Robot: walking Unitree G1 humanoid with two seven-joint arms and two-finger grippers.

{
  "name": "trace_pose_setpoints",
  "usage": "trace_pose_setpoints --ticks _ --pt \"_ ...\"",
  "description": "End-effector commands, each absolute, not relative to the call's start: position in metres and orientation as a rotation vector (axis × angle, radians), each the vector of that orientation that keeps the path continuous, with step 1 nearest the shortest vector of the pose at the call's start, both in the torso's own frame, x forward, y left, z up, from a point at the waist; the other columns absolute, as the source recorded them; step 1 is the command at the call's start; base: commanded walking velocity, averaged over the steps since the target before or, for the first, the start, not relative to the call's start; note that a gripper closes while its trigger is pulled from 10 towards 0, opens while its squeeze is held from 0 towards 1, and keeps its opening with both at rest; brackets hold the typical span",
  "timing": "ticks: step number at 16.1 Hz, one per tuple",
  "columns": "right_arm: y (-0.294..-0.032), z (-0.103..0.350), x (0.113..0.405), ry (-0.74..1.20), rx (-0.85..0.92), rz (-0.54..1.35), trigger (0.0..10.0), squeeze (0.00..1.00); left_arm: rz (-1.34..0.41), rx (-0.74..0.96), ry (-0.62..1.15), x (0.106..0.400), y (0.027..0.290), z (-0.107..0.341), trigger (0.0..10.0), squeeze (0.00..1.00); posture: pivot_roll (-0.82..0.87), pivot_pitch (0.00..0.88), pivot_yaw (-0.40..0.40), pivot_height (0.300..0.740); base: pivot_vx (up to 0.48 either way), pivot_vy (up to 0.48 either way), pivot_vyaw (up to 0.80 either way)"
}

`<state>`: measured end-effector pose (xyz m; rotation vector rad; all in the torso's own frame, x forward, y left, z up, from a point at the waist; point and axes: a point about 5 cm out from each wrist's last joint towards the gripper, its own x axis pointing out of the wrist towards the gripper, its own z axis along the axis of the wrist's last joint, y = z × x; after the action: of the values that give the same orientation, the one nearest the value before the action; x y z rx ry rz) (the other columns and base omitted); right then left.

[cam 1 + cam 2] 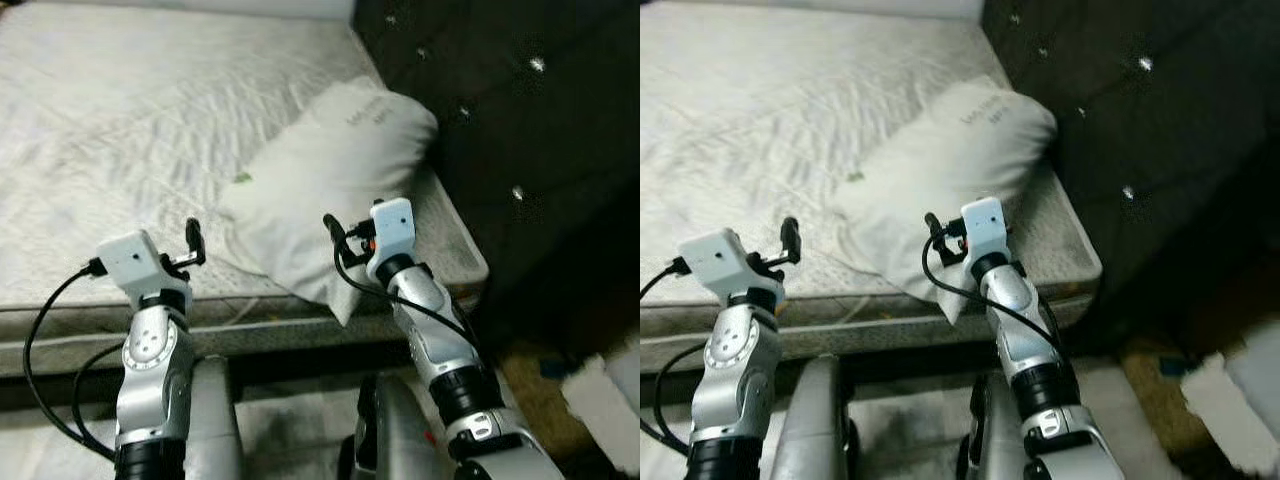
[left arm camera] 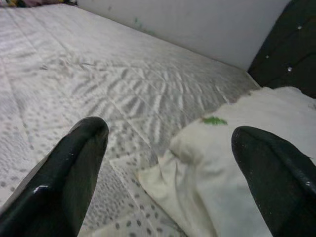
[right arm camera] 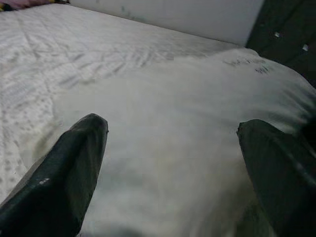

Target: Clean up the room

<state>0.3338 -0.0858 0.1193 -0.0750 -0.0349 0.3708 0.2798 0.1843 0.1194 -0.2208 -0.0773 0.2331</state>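
The pillow (image 1: 330, 180) lies slantwise on the bare mattress (image 1: 120, 130), up near the dark tufted headboard (image 1: 500, 130), with its lower corner drooping over the mattress edge just in front of the robot. It looks light and squashy, a soft white thing with a loose cotton cover, so I'd expect it to sag and fold wherever it is lifted instead of keeping its shape; nothing about it seems fragile or slippery, though the cover could slide a little over the filling. A deep bite into a bunched corner or along the near edge seems the best hold, since a shallow pinch would likely catch only fabric. The right gripper (image 3: 173, 148) hovers close over the pillow's near end, its two black fingers (image 3: 69, 168) spread wide with the cloth between them but not yet touched, as far as I can tell. The left gripper (image 2: 173, 153) is also spread wide and holds nothing; it sits above the mattress just beside the pillow's other lower corner, where a small green leaf (image 2: 214, 120) rests on the cover
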Motion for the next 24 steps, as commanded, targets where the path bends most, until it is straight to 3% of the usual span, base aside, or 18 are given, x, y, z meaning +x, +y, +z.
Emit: trace_pose_setpoints --ticks 1,6,16,24 --pt "-0.0886 0.1197 0.3351 -0.032 -0.079 0.368 10.0 0.00 0.234 -0.221 -0.088 0.2815 0.1830 0.1211 10.0 0.00 0.05 0.097 -0.090 0.529 0.000 0.000 0.00" --pt "-0.0882 0.1180 0.3347 -0.025 -0.078 0.369 10.0 0.00 0.228 -0.234 -0.097 0.2802 0.1862 0.1215 10.0 0.00 0.05 0.089 -0.087 0.529 0.000 0.000 0.00" --pt "-0.0884 0.1202 0.3358 -0.040 -0.077 0.358 10.0 0.00 0.196 -0.253 -0.094 0.2815 0.1827 0.1217 10.0 0.00 0.05 0.097 -0.086 0.529 0.420 0.000 0.00" --pt "-0.0884 0.1201 0.3362 -0.037 -0.074 0.355 10.0 0.00 0.203 -0.237 -0.072 0.2838 0.1821 0.1189 10.0 0.00 0.05 0.100 -0.086 0.529 0.000 0.000 0.00"
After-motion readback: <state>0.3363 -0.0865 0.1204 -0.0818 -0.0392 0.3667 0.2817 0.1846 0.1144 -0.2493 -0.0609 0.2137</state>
